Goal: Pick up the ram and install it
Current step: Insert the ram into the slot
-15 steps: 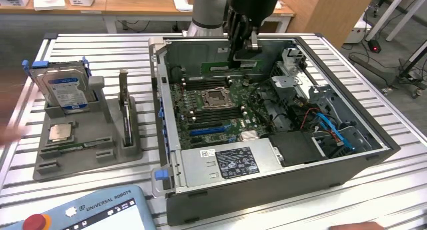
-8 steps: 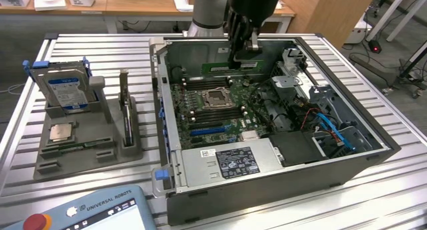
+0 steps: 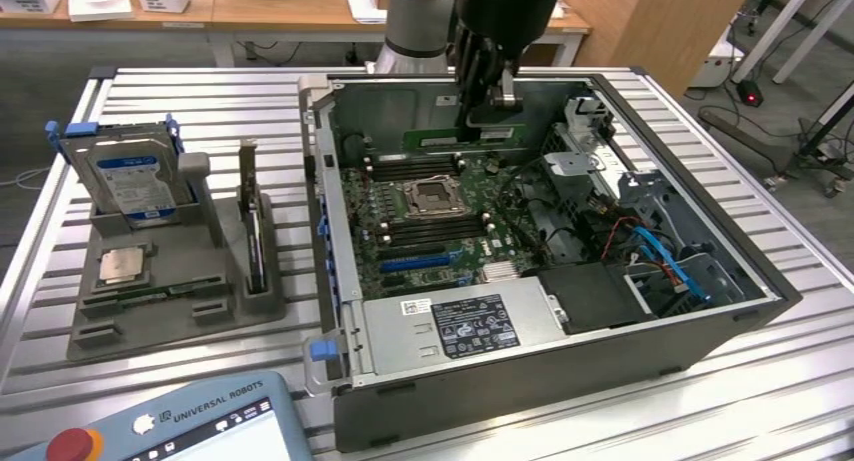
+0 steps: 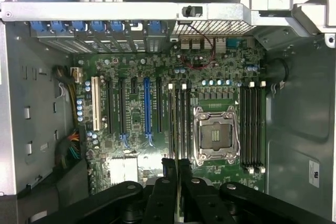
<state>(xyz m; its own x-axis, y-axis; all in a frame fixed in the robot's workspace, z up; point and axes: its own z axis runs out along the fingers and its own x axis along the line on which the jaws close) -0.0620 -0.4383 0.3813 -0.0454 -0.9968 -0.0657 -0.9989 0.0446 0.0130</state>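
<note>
The ram (image 3: pixel 454 137), a thin green stick, hangs level inside the open computer case (image 3: pixel 747 281), above the far end of the motherboard (image 3: pixel 427 211). My gripper (image 3: pixel 487 119) is shut on its upper edge. In the wrist view the two dark fingers (image 4: pixel 168 174) are pressed together, with my gripper (image 4: pixel 177 167) over the board just beside the long memory slots (image 4: pixel 181 119) that run next to the processor socket (image 4: pixel 215 135). Between the fingers the ram is seen only edge-on. Another bank of memory slots (image 4: pixel 252 124) lies on the socket's other side.
On the exterior view's left, a grey holder (image 3: pixel 174 301) carries a hard drive (image 3: pixel 127 176), a square silver processor (image 3: pixel 123 264) and an upright dark card (image 3: pixel 251 231). A teach pendant (image 3: pixel 160 426) lies at the table's front edge. Case walls and a drive cage (image 3: pixel 601 161) surround the board.
</note>
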